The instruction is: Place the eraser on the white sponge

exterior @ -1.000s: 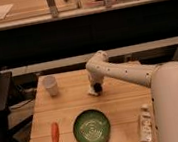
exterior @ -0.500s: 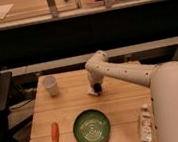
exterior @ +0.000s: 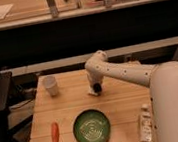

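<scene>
My gripper [exterior: 97, 88] hangs from the white arm, low over the middle of the wooden table [exterior: 118, 106]. A small flat white block, the white sponge [exterior: 92, 92], peeks out on the table just at the gripper's lower left, touching or nearly touching it. The dark tip of the gripper covers what lies under it, and I see no eraser apart from it.
A round white cup [exterior: 50, 85] stands at the table's back left. An orange carrot [exterior: 55, 133] lies at the front left. A green plate [exterior: 92, 128] sits at the front centre. A tall white bottle [exterior: 145, 125] lies at the front right beside my white body.
</scene>
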Robot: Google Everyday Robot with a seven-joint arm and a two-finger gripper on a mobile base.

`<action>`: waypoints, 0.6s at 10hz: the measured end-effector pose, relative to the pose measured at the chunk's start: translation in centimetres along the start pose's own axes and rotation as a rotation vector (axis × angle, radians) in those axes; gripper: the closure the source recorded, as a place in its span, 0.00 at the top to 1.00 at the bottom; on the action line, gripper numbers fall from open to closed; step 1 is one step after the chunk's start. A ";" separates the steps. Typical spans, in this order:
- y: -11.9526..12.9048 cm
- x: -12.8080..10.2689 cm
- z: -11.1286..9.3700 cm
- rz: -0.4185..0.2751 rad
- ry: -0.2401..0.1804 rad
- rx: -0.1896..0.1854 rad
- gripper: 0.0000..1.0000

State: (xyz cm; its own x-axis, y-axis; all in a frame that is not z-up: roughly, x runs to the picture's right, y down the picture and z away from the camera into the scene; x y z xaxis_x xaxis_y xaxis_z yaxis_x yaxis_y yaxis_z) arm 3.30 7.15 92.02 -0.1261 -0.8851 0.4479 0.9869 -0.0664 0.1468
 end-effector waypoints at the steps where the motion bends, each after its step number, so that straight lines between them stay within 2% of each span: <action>1: 0.0 0.0 0.0 -0.002 0.000 0.000 0.27; 6: -0.1 0.0 0.1 -0.017 -0.005 -0.001 0.27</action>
State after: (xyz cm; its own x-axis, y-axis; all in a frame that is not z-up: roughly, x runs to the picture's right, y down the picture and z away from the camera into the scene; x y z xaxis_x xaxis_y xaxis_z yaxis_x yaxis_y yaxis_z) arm 3.15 7.20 92.06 -0.1433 -0.8817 0.4496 0.9847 -0.0816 0.1539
